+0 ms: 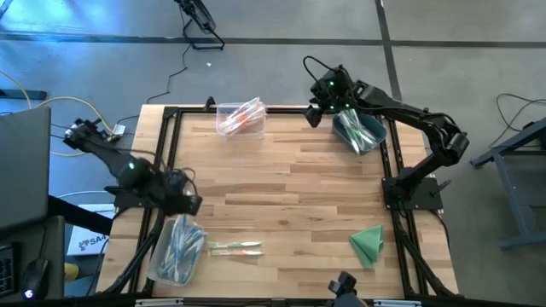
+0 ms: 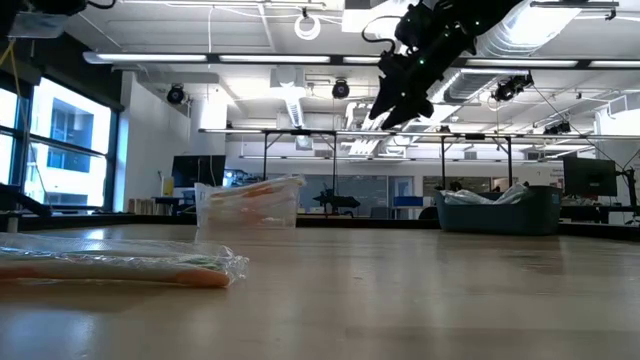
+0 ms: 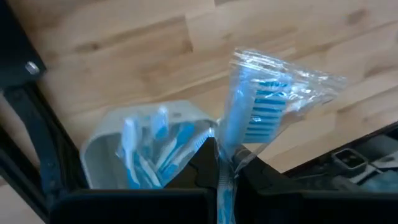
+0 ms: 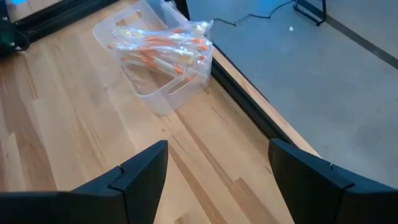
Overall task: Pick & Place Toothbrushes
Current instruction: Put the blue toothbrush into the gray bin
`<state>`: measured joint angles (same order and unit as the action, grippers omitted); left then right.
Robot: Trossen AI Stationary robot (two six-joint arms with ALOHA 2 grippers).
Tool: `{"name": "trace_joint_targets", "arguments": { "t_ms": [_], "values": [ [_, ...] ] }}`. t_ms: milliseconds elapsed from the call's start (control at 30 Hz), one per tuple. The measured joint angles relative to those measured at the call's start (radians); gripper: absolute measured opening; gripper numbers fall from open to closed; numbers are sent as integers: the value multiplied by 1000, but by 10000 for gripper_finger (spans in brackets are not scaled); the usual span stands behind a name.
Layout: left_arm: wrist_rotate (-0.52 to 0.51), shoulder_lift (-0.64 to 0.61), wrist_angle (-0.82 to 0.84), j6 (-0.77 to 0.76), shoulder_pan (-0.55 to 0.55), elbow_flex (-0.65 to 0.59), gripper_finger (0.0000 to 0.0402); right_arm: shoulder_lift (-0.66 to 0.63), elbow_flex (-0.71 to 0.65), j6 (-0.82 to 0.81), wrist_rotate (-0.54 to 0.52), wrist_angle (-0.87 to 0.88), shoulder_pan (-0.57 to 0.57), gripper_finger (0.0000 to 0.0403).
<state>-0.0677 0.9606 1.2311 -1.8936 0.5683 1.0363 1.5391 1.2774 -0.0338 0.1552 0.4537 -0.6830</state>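
The left gripper was above the near left part of the table, just over the clear bin that held blue toothbrushes. In the left wrist view its fingers were closed on a blue toothbrush in a clear wrapper. The long axis of this toothbrush ran away from the fingers, with the bristle head at the far end and the handle pinched between the fingers. The other blue toothbrushes lay in the bin just beside it, with their long axes roughly along the length of the bin.

The right gripper hung in the air at the far right of the table, beside the dark teal bin with wrapped toothbrushes inside. Its fingers were wide apart and held nothing.

A second clear bin stood at the far edge of the table. It held the orange toothbrushes, which lay mostly along the length of the bin.

Two wrapped toothbrushes lay on the bare wood, just beside the bin with the blue ones. Their long axes went from left to right across the table. A folded green cloth lay near the right front corner.
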Motion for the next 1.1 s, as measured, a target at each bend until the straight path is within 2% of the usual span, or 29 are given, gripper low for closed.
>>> {"name": "trace_joint_targets", "arguments": {
  "t_ms": [167,333,500,667,900,1100],
  "values": [
    [-15,117,-50,-128,126,0,8,0,0,-16,0,-31,0,270],
    [-73,226,-91,-288,255,0,8,0,0,-26,0,-49,0,270],
    [-78,304,-98,-459,357,0,8,0,0,-26,3,-70,0,270],
    [-73,340,-102,-470,369,0,11,0,0,-26,3,-85,0,270],
    [-72,346,-76,-463,369,0,65,0,0,-27,4,-84,0,270],
    [-30,346,-43,-454,368,0,86,0,0,-28,4,-84,0,270]
  ]
}}
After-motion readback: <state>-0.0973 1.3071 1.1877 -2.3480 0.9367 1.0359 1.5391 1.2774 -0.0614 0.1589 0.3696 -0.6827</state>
